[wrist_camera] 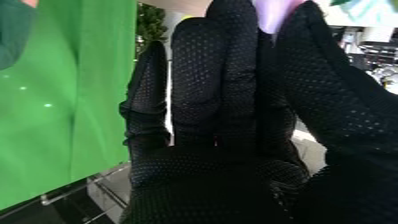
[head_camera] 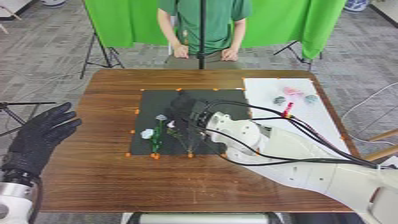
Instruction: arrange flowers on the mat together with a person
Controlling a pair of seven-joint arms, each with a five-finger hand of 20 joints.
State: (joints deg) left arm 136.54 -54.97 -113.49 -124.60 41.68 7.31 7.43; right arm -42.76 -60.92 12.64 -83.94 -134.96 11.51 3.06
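Observation:
In the head view my right hand (head_camera: 184,106) is over the upper middle of the dark mat (head_camera: 147,102). A pale pink-purple flower (wrist_camera: 274,14) is pinched between thumb and fingers of my right hand (wrist_camera: 209,172) in the right wrist view; its stem is hidden there. On the mat's left part lie a white flower (head_camera: 147,133) with a green stem and a lavender flower (head_camera: 161,117). Just right of them is a pale pink bloom (head_camera: 171,124). My left hand (head_camera: 37,137) is open beside the table's left edge, fingers straight.
A white sheet (head_camera: 266,85) on the table's right side carries a pink flower (head_camera: 292,91) and grey-green ones (head_camera: 310,99). My right arm (head_camera: 293,157) and its loose black cables cross the sheet's lower part and the mat's right edge. Orange tape marks surround the mat.

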